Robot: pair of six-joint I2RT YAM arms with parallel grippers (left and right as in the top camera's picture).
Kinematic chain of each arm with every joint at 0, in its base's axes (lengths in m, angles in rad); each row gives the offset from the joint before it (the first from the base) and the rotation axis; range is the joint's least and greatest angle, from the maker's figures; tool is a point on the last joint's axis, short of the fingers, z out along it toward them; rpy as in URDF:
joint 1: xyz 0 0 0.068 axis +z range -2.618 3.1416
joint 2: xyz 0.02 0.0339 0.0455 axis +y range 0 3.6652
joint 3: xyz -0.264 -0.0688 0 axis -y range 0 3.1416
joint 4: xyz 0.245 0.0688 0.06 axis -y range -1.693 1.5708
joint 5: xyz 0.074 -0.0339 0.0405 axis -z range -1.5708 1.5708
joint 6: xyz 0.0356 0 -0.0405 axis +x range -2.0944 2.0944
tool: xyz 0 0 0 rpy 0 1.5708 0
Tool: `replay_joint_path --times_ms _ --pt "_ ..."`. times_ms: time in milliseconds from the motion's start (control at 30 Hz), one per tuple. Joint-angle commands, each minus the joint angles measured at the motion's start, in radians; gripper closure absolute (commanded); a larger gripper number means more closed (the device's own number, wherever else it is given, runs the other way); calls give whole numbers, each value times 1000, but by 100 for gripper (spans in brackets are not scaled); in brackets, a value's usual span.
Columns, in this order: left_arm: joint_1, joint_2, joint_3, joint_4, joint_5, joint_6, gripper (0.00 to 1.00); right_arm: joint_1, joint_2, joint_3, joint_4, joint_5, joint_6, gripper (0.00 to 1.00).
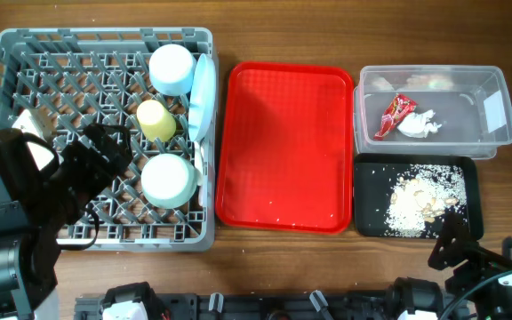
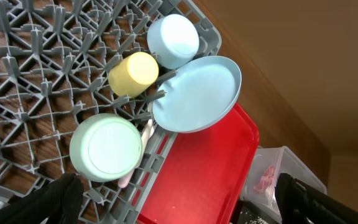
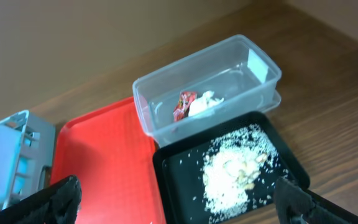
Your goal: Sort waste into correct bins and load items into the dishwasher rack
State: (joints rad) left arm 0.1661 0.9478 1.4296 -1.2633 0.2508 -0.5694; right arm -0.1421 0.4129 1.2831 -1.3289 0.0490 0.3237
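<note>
The grey dishwasher rack (image 1: 25,53) holds a pale blue bowl (image 1: 170,68), a yellow-green cup (image 1: 156,120), a white bowl (image 1: 168,180) and a light blue plate (image 1: 202,96) standing on edge. A white piece of cutlery (image 2: 146,129) peeks out beside the white bowl (image 2: 106,147). In the clear tub (image 1: 496,133) lie the red wrapper (image 1: 395,116) and the white tissue (image 1: 420,124). The black tray (image 1: 372,218) carries rice scraps (image 1: 423,196). My left gripper (image 1: 105,153) hangs open over the rack's left part, empty. My right gripper (image 1: 449,242) is open near the black tray's front right corner.
A red tray (image 1: 283,147) lies bare between the rack and the two bins. Bare wooden table runs along the back edge and to the right of the bins. Both arm bases sit at the front edge.
</note>
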Motion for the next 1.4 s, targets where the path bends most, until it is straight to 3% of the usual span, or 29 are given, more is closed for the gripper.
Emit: replay_joint_path --times_ms 0,67,133,267,567,700,833,1367 --pt "9 -4 -3 1 -17 16 0 -2 -6 -32 126 11 -31 0" --pt "9 -5 -3 1 -17 16 0 -1 -13 -95 283 -72 -121 0" --pt "9 -4 -3 1 -17 16 0 11 -54 -233 570 -203 -245 0" --pt "9 -5 -3 1 -17 16 0 85 -186 -558 985 -246 -271 0" --pt "9 -5 -3 1 -17 16 0 182 -406 -1162 1516 -277 -267 0" --pt "9 -5 -3 1 -17 16 0 182 -410 -1275 1553 -304 -268 0" --pt "9 -4 -3 1 -17 16 0 182 -410 -1278 1353 -294 -271 0" --pt "9 -5 -3 1 -17 16 0 182 -408 -1278 1350 -294 -269 0"
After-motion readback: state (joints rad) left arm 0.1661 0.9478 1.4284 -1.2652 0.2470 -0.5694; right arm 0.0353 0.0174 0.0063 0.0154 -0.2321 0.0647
